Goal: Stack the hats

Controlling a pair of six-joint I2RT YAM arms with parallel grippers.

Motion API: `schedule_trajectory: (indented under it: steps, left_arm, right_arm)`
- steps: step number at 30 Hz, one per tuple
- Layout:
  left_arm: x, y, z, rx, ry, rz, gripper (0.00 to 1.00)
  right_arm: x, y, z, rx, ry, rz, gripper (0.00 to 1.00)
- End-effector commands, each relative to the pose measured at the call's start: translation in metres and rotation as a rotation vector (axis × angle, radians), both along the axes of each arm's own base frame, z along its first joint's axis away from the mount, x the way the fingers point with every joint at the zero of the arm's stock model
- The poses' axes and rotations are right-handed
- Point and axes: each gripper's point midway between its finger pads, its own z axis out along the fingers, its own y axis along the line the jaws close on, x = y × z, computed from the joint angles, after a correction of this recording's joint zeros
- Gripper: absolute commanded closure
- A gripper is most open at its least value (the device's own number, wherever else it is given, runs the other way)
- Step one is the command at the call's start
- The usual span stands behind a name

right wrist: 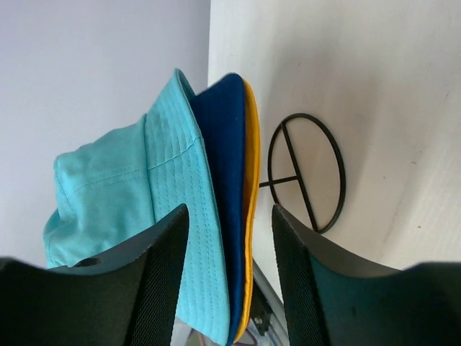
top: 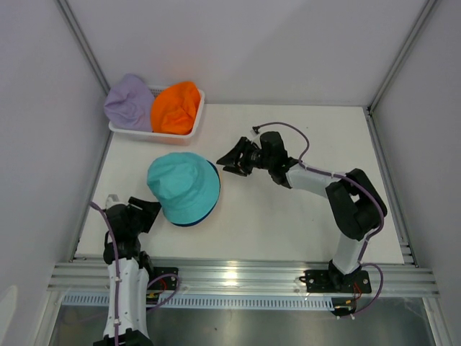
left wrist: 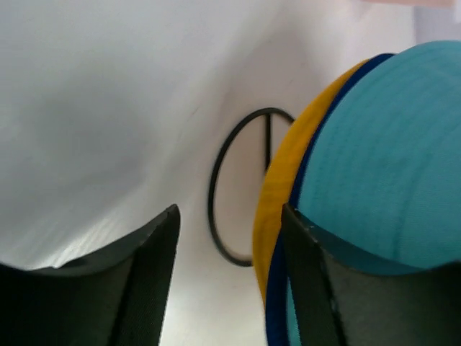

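Hanging empty with jaws apart, the right gripper (top: 225, 161) faces the teal hat (top: 184, 186) just ahead; the orange hat (top: 176, 108), farther off in the basket (top: 193, 128), looks soft, light: pinch its brim.

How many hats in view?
5. Stacked on the wire stand: teal hat over navy hat over yellow hat; lavender hat and orange hat in the white basket. Others may be hidden.

Teal hat (top: 184, 186) stacked atop navy (right wrist: 227, 166), yellow (left wrist: 277, 194); lavender (top: 128, 102), orange (top: 175, 107) side by side, rear-left.
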Motion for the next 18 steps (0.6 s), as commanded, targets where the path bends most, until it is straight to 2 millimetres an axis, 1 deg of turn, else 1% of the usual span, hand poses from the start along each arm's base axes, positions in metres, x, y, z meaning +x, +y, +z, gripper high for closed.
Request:
schedule_trajectory:
  steps: [1,2,3,4,5,6,7,8,9,10,11,12,13,14,15,16,18]
  left_arm:
    - [-0.004,0.007,0.014,0.057,0.017,0.015,0.34]
    - [0.0,0.014,0.032,0.091,-0.013,0.04,0.31]
    - [-0.002,0.018,0.037,0.117,-0.006,0.046,0.26]
    - [0.005,0.024,0.069,0.154,-0.056,0.064,0.24]
    - [0.005,0.032,0.076,0.186,-0.051,0.093,0.22]
    - [0.006,0.036,0.081,0.216,-0.041,0.095,0.21]
    - [0.007,0.04,0.085,0.237,-0.032,0.099,0.2]
    - [0.015,0.048,0.112,0.271,-0.055,0.121,0.2]
    - [0.017,0.052,0.116,0.293,-0.039,0.123,0.2]
    - [0.021,0.055,0.131,0.308,-0.056,0.126,0.2]
    - [0.026,0.064,0.136,0.333,-0.037,0.152,0.19]
    - [0.031,0.066,0.145,0.352,-0.047,0.145,0.18]
    - [0.037,0.067,0.152,0.361,-0.065,0.139,0.18]
    - [0.045,0.064,0.156,0.359,-0.072,0.105,0.18]
    - [0.052,0.059,0.164,0.354,-0.105,0.07,0.18]
    - [0.06,0.056,0.172,0.352,-0.145,0.045,0.18]
    - [0.071,0.049,0.181,0.335,-0.176,-0.006,0.2]
  right_arm:
    - [0.003,-0.005,0.042,-0.007,-0.129,0.037,0.46]
    - [0.008,-0.007,0.049,-0.026,-0.139,0.031,0.46]
    - [0.013,-0.013,0.052,-0.051,-0.18,0.032,0.46]
    - [0.017,-0.015,0.06,-0.065,-0.207,0.03,0.46]
    - [0.022,-0.017,0.074,-0.084,-0.227,0.029,0.46]
    - [0.025,-0.019,0.081,-0.104,-0.251,0.027,0.46]
    - [0.035,-0.025,0.086,-0.147,-0.309,0.012,0.46]
    - [0.033,-0.03,0.082,-0.199,-0.285,0.012,0.46]
    - [0.041,-0.031,0.102,-0.205,-0.334,-0.002,0.45]
    - [0.047,-0.035,0.107,-0.239,-0.369,-0.022,0.44]
    - [0.047,-0.037,0.109,-0.253,-0.372,-0.023,0.44]
    - [0.049,-0.036,0.119,-0.244,-0.395,-0.028,0.43]
    - [0.049,-0.033,0.124,-0.222,-0.398,-0.024,0.43]
    - [0.048,-0.03,0.124,-0.206,-0.391,-0.015,0.44]
    - [0.044,-0.026,0.12,-0.192,-0.373,0.008,0.45]
    - [0.038,-0.02,0.114,-0.188,-0.354,0.027,0.46]
    - [0.023,-0.012,0.098,-0.196,-0.299,0.061,0.47]
